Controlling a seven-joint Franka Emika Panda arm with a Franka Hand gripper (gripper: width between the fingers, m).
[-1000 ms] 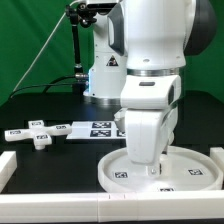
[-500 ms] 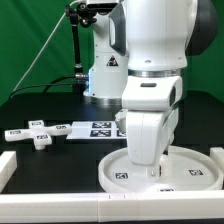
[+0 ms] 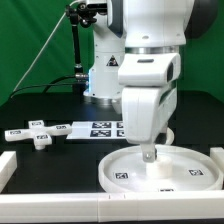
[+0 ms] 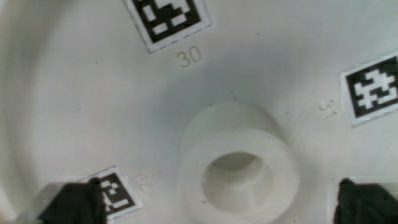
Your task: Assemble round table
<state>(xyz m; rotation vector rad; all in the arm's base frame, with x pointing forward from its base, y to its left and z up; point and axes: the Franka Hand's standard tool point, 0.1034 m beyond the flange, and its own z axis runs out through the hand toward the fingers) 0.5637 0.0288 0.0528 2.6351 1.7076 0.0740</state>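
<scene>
arm (image 3: 150,80) looming over the round disc (image 3: 195,160), jaws spread wide either side of its central hub (image 4: 240,172), open dark worktop (image 3: 55,165) between cross-shaped piece (image 3: 40,136) and front rail (image 3: 60,206), marker board (image 3: 85,128) lying flat behind

A white robot arm (image 3: 150,60) reaches down over a large white rimmed round plastic disc (image 3: 185,163) that lies flat on the black counter (image 3: 60,160). Its hand (image 3: 150,154) hangs low above the disc's middle; whether it touches cannot be told. Black-and-white square tags show on the disc's face. Towards the exterior view's left lies a small white cross-shaped piece (image 3: 40,136), just beside the marker board (image 3: 95,127). A long white border rail (image 3: 60,205) runs along the near edge.
</scene>
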